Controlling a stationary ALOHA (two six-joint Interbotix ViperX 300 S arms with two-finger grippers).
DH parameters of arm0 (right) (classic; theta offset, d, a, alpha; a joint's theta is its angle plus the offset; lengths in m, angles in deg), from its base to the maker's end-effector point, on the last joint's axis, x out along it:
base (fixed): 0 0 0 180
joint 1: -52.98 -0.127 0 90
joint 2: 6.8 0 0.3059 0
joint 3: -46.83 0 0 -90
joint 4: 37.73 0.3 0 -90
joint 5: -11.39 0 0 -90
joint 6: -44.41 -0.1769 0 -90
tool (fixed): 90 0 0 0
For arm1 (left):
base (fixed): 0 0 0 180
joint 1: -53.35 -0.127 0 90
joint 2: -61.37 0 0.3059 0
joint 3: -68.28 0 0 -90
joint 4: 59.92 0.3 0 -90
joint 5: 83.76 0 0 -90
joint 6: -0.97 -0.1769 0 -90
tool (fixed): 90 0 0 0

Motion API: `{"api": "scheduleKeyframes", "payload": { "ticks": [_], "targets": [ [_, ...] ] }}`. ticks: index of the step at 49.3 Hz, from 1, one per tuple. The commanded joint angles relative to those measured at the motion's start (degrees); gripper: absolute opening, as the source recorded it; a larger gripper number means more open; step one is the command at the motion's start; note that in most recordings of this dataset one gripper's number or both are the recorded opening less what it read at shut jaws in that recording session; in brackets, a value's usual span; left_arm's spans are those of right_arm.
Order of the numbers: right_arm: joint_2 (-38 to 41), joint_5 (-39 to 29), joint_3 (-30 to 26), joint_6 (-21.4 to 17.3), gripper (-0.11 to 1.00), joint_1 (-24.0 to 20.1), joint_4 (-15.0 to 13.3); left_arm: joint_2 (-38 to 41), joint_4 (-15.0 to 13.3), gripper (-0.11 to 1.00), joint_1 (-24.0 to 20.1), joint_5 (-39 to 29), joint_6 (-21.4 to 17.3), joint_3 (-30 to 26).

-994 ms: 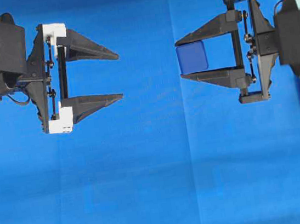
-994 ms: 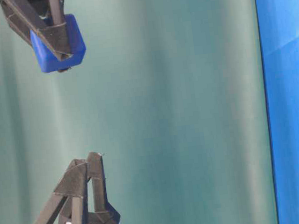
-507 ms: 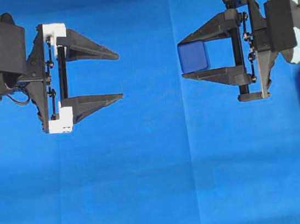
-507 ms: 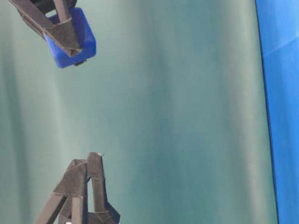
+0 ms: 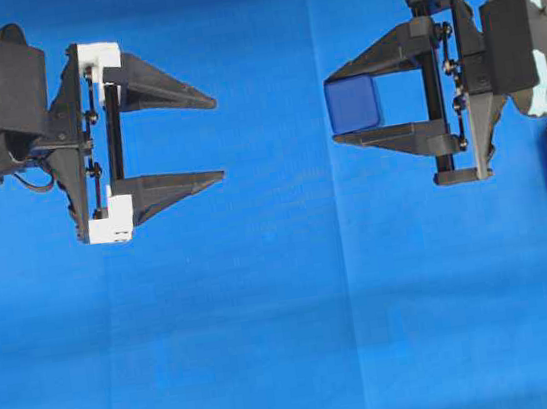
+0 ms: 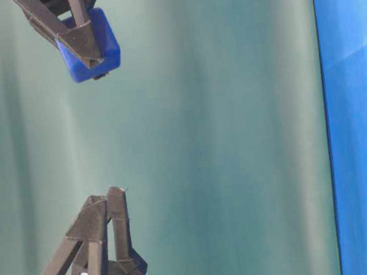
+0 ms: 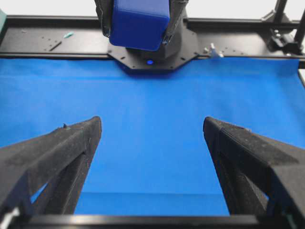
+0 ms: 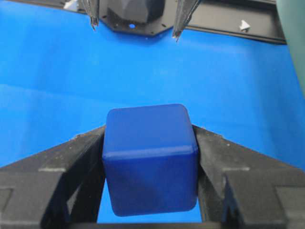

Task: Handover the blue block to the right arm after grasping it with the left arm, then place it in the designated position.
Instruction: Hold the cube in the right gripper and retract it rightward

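Left gripper (image 5: 216, 138) near the cloth's (image 5: 292, 343) left edge, jaws wide, empty. Right gripper (image 5: 329, 106) toward the right edge clamps the block (image 5: 353, 105) at its fingertips, off the cloth. Handover looks done; placing remains. Target patch: can't make it out.

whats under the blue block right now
Only blue cloth: the block hangs clear above it, clamped in the right gripper. The cloth directly below is hidden overhead by the block itself.

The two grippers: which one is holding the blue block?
The right gripper, with the grey-teal housing, clamps the blue block; the left gripper, with white mounts, is open and empty.
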Motion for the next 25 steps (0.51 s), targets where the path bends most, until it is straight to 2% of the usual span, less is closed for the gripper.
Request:
{"api": "scheduleKeyframes", "payload": {
  "ticks": [1,25],
  "targets": [
    [-0.70,0.00,-1.85,-0.09,0.44,-0.09,0.18,-0.88,0.00,0.92,-0.09,0.53,-0.09,-1.23],
    [-0.62,-0.53,-1.85,-0.09,0.44,-0.09,0.18,-0.97,0.09,0.92,-0.09,0.53,0.00,-1.49]
  ]
}}
